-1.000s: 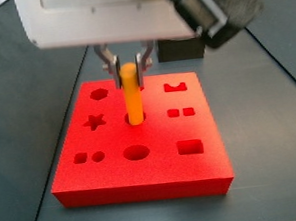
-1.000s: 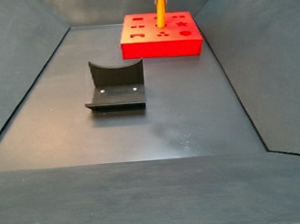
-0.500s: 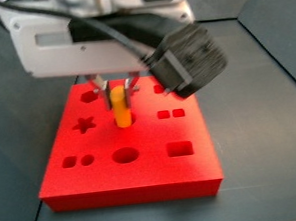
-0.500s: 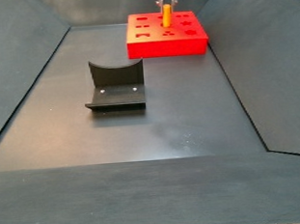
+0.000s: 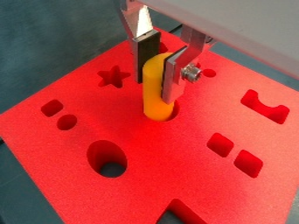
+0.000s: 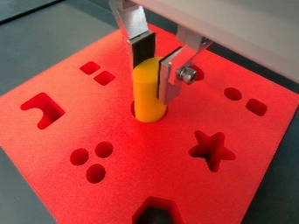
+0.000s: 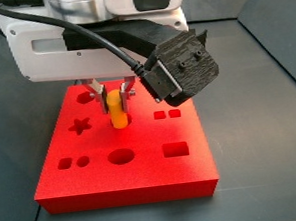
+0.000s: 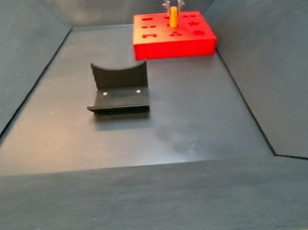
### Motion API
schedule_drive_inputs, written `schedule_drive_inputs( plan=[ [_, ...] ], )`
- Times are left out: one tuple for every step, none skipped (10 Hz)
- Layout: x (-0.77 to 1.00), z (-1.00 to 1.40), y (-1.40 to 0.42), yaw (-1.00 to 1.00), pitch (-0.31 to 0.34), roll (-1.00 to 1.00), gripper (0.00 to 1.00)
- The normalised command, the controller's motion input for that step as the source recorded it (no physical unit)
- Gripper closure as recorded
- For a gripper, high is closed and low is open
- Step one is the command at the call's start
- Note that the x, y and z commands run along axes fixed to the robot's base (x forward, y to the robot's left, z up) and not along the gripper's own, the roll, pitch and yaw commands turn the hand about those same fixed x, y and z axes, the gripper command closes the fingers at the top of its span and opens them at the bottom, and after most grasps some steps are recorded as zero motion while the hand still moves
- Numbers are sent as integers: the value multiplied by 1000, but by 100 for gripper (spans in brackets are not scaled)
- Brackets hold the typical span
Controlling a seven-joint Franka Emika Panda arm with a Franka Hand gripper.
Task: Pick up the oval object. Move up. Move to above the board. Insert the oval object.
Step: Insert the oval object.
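The oval object point(image 5: 156, 92) is an orange-yellow peg standing upright with its lower end inside a hole in the middle of the red board point(image 5: 198, 188). My gripper point(image 5: 159, 80) is shut on the peg's upper part, one silver finger on each side. Both wrist views show this from opposite sides: the peg point(image 6: 146, 92), the gripper point(image 6: 155, 74) and the board point(image 6: 117, 184). In a side view the gripper point(image 7: 117, 98) hangs over the board point(image 7: 132, 180) with the peg point(image 7: 116, 111) below it. Far back in a side view stand the board point(image 8: 179, 46), the peg point(image 8: 173, 16) and the gripper point(image 8: 172, 8).
The fixture point(image 8: 117, 88), a dark L-shaped bracket on its plate, stands on the grey floor well in front of the board. Sloping dark walls point(image 8: 22, 86) close in the floor on both sides. Star, round and square holes surround the peg's hole.
The gripper has come down with the peg, and the peg now sits lower in the board's middle hole. In the side views the arm and board appear shifted slightly.
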Motion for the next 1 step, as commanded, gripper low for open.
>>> schedule_drive_inputs(
  plan=[
    [0,-6,-17,0,-24,-6,100]
  ],
)
